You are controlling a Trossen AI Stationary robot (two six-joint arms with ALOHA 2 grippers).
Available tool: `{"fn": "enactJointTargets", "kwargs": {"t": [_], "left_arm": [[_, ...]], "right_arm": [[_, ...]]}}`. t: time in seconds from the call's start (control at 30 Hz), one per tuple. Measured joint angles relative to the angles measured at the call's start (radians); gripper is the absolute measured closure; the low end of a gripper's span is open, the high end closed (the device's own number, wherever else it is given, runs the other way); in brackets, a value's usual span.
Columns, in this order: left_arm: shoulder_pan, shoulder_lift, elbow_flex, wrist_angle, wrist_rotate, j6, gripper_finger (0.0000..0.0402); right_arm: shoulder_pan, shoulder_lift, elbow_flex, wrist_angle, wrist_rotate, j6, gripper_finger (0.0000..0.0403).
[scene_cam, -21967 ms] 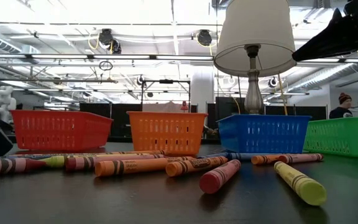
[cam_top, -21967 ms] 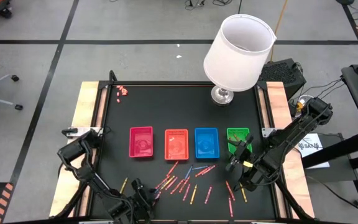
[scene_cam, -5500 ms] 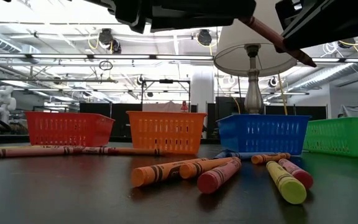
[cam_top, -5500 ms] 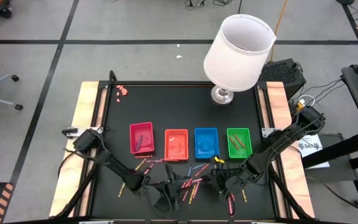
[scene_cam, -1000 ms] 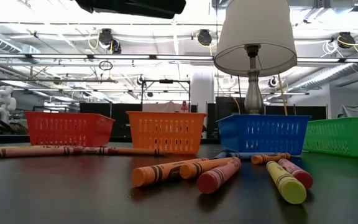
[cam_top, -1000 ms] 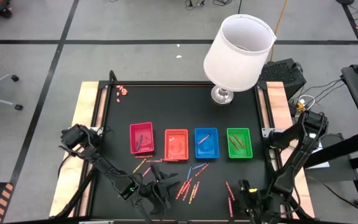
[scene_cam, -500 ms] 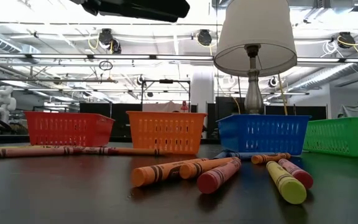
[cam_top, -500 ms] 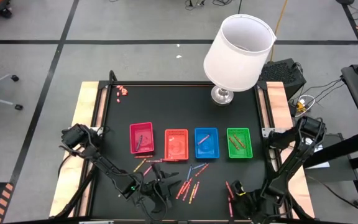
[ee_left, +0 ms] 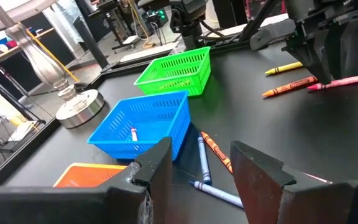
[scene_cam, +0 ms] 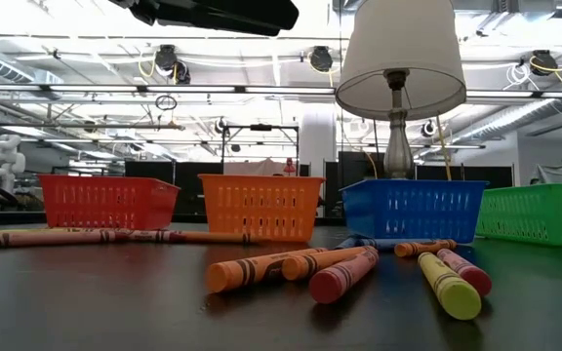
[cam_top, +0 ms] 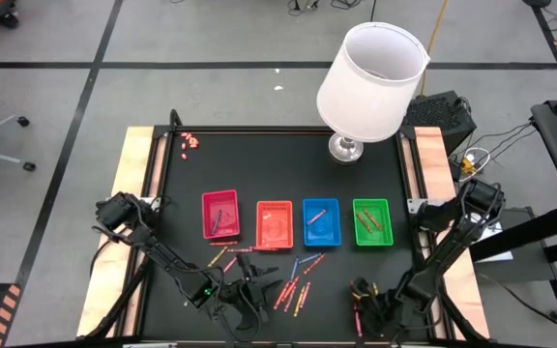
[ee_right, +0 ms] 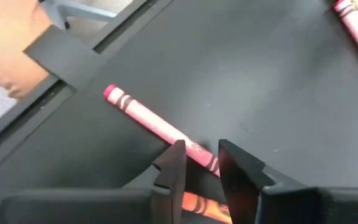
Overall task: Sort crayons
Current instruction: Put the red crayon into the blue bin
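- Low and right of centre in the high view, the right end effector (cam_top: 364,293) hangs over the bench (cam_top: 278,155) near its front edge; its wrist view shows the fingers (ee_right: 171,167) narrowly parted, straddling a pink crayon (ee_right: 160,129) that lies flat, with an orange crayon (ee_right: 207,208) just beneath them. Whether they pinch the pink one I cannot tell.
- Lower centre-left of the high view, the left end effector (cam_top: 251,290) hovers beside the loose crayons (cam_top: 294,290); its fingers (ee_left: 157,167) are spread with nothing between them.
- Across the middle of the bench stands a row of four trays: pink-red (cam_top: 219,216), orange (cam_top: 275,224), blue (cam_top: 321,221) and green (cam_top: 372,221).
- Crayons lie inside the pink-red, blue and green trays.
- More crayons lie scattered in front of the trays, between the two end effectors; in the low view, orange, red and yellow ones lie closest (scene_cam: 344,271).
- Upper right of the bench holds a white lamp (cam_top: 369,82).
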Motion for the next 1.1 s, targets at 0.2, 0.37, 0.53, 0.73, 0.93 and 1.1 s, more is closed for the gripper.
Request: {"fn": "enactJointTargets", "kwargs": {"t": [0.2,0.37,0.53,0.73,0.93,1.1], "left_arm": [[0.000,0.000,0.000,0.000,0.000,0.000,0.0240],[0.001,0.000,0.000,0.000,0.000,0.001,0.0240],[0.001,0.000,0.000,-0.008,0.000,0.000,0.0240],[0.001,0.000,0.000,-0.016,0.000,0.000,0.0240],[0.001,0.000,0.000,-0.016,0.000,0.000,0.0240],[0.002,0.000,0.000,-0.016,0.000,-0.001,0.0240]], "right_arm": [[-0.037,0.000,0.000,0.000,0.000,-0.002,0.0327],[-0.066,0.000,0.000,0.000,-0.050,-0.021,0.0327],[-0.079,0.000,0.000,0.000,-0.052,0.000,0.0328],[-0.083,0.000,0.000,0.011,-0.050,0.106,0.0328],[-0.109,0.000,0.000,0.015,-0.014,0.242,0.0328],[-0.134,-0.015,0.014,-0.013,0.033,0.375,0.0328]]}}
